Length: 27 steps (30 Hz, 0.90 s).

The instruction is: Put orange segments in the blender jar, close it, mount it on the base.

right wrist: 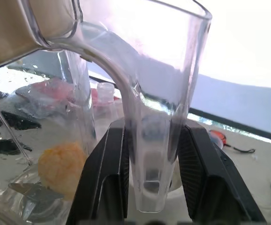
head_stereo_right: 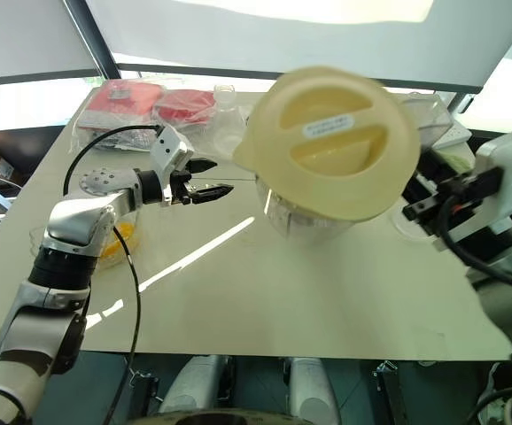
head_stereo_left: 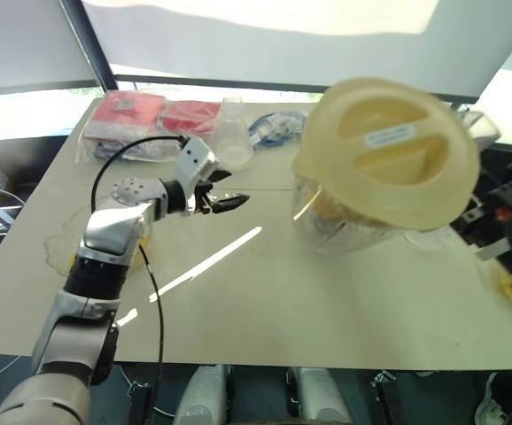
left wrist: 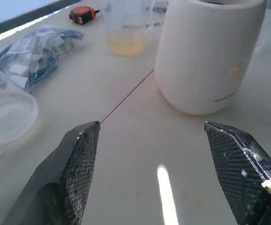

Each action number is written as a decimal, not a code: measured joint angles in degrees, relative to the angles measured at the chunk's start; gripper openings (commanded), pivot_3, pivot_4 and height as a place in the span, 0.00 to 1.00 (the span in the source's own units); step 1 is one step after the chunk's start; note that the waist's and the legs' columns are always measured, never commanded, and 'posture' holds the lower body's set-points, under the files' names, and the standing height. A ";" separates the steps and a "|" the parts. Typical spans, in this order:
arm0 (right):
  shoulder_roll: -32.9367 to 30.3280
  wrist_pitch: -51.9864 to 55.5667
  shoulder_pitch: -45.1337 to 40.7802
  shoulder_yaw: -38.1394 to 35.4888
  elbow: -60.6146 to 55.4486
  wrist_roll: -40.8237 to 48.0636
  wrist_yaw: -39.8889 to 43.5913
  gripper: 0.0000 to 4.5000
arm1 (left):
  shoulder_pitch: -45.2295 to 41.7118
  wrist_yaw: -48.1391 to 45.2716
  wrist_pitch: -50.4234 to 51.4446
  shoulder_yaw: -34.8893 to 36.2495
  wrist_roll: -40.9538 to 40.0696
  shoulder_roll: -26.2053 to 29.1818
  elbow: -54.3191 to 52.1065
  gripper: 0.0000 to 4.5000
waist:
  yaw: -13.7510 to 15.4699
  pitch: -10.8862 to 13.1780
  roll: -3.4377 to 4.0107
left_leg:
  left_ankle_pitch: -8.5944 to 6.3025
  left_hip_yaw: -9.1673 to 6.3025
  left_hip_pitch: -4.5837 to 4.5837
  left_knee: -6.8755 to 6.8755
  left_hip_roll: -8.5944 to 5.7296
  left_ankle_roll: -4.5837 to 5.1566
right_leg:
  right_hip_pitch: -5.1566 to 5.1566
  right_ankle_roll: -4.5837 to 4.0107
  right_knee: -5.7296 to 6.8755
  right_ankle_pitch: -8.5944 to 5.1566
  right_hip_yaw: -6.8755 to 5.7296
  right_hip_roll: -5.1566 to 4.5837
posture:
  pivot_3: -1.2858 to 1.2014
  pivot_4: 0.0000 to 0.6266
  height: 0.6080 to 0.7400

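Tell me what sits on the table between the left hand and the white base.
Nothing stands there. In the left wrist view, bare table runs from the open left hand up to the base, crossed only by a thin dark line.

1. Our left arm reaches forward over the bench, silver forearm angled up toward the middle, a black cable looping along it.
2. Our left end effector (head_stereo_left: 225,200) points toward the centre, near level, its two black fingers (left wrist: 77,161) spread well apart with nothing between them; a small yellow speck clings to one fingertip.
3. Our right arm enters from the right edge, raised.
4. Our right end effector (right wrist: 152,176) is clamped on the clear handle of the blender jar (right wrist: 140,89), one finger on each side.
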 measured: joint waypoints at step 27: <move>-0.92 -0.43 -28.07 25.81 38.67 -17.48 -2.49 0.20 | 18.09 1.97 -11.37 -3.04 3.24 -1.62 -8.54 0.82 | -1.28 0.00 0.12 | -0.02 0.15 -0.27 -0.16 0.11 0.08 | -0.48 0.25 0.09 0.25 0.08 0.07 | 0.52 0.24 1.00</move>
